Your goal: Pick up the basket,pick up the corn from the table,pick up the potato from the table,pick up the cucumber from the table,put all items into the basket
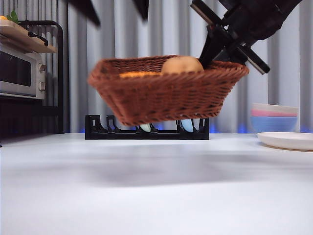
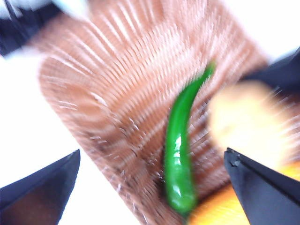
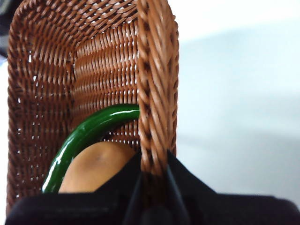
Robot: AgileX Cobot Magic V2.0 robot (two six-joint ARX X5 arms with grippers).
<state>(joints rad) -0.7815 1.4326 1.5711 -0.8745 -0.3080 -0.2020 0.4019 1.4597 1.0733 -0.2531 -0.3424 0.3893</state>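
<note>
The brown wicker basket (image 1: pixel 161 93) hangs in the air above the table, tilted. My right gripper (image 1: pixel 217 51) is shut on its braided rim (image 3: pixel 157 84) at the right end. Inside lie the green cucumber (image 2: pixel 180 140), the tan potato (image 2: pixel 243 122) and the orange corn (image 2: pixel 215 213). The potato (image 1: pixel 182 64) and corn (image 1: pixel 138 74) show over the rim in the front view. The right wrist view shows the cucumber (image 3: pixel 89 131) curving over the potato (image 3: pixel 96 166). My left gripper (image 2: pixel 152 154) is open and empty above the basket, its jaws spread wide.
A black plate rack (image 1: pixel 146 129) stands on the table behind the basket. An oven (image 1: pixel 19 71) on a black shelf is at the far left. Stacked bowls (image 1: pixel 274 117) and a white plate (image 1: pixel 288 140) sit at the right.
</note>
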